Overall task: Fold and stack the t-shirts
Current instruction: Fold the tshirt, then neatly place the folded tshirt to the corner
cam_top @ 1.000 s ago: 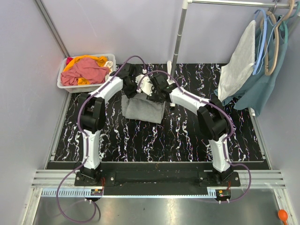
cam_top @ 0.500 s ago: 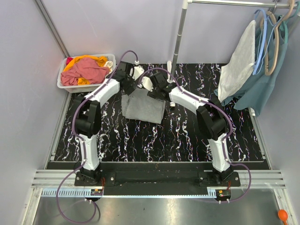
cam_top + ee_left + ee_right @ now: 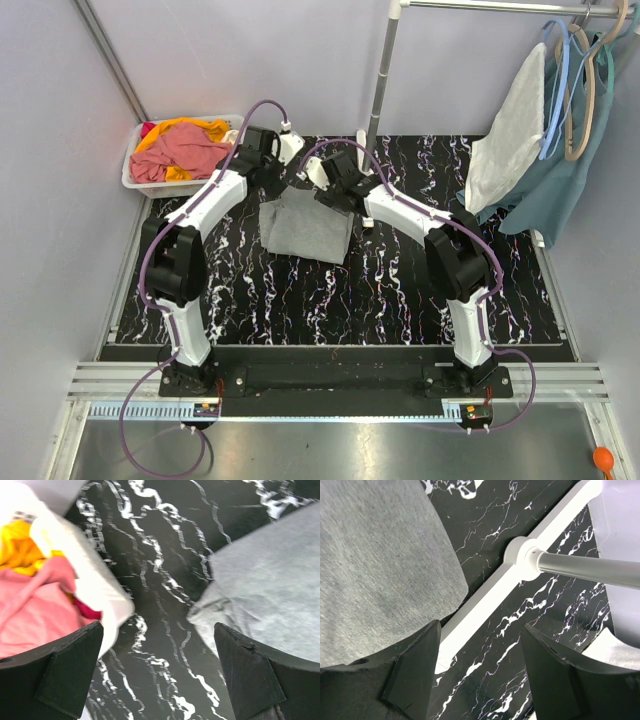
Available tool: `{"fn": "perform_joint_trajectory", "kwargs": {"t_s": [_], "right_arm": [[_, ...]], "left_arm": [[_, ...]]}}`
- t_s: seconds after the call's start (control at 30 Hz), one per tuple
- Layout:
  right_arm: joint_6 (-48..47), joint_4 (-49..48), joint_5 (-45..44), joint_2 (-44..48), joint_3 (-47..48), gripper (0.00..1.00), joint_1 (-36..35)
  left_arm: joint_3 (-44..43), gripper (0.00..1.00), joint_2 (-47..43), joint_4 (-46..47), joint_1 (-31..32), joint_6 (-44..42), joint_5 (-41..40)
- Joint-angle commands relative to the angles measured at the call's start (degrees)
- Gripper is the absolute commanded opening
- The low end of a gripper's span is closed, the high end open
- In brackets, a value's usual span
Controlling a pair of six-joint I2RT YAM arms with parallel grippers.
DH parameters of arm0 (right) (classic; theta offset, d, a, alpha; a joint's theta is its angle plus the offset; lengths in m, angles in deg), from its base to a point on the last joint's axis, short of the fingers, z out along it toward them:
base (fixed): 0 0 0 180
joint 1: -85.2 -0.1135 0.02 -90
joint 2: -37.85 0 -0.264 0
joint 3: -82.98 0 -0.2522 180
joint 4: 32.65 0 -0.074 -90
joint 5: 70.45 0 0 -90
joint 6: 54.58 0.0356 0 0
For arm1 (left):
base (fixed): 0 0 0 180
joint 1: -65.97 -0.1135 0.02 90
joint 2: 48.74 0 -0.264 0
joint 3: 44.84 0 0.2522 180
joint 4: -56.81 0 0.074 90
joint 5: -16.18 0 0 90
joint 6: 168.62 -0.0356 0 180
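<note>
Judging from the neat rectangle it makes, we take the grey t-shirt point(image 3: 305, 230) to be partly folded; it lies flat on the table point(image 3: 400, 290) near the far edge, a little left of the middle. The left fingers point(image 3: 60, 675) are spread wide with nothing between them, over bare table between the shirt's far corner and the bin point(image 3: 150, 188). The right fingers point(image 3: 415, 675) also stand apart and empty, above the shirt's far right corner and just beside the white foot of the rack pole point(image 3: 378, 90).

We think the step in hand is still folding the grey t-shirt. The bin sits at the far left corner of the table, with the pink-red shirt point(image 3: 185, 150) heaped on top of the orange shirt point(image 3: 190, 125). To do it well, we would:
- lift both arms straight up, so the fold is not dragged open;
- bring both arms back to the grey t-shirt and pinch it, at one edge, not in a bunch;
- keep the right arm clear of the pole.

We can read no brand, label or writing on the shirts, bin or table.
</note>
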Motion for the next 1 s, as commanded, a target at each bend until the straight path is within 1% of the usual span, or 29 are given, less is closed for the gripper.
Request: {"fn": "perform_joint_trajectory", "kwargs": {"t_s": [0.0, 0.13, 0.3, 0.5, 0.67, 0.97], "right_arm": [[2.84, -0.86, 1.93, 3.47, 0.04, 0.73, 0.12], [3.37, -1.74, 3.07, 2.50, -1.36, 0.74, 0.04], [3.64, -4.37, 3.78, 1.36, -4.44, 0.75, 0.12], [3.02, -5.43, 2.73, -1.54, -5.58, 0.75, 0.04], [3.37, -5.69, 2.55, -1.29, -6.90, 0.75, 0.04], [5.13, -4.29, 1.67, 3.99, -9.62, 0.75, 0.04]], "left_arm": [[0.78, 0.99, 0.47, -0.27, 0.77, 1.48, 4.14], [-0.45, 0.99, 5.82, -0.36, 0.86, 1.74, 4.85], [-3.09, 0.99, 12.85, -0.19, 1.21, 1.22, 3.10], [-4.06, 0.99, 17.08, -0.10, 1.47, 0.34, 0.03], [0.15, 0.99, 14.90, 2.00, 1.56, -0.28, -1.21], [6.31, 0.99, 4.98, 2.19, 1.56, 0.86, -1.04]]}}
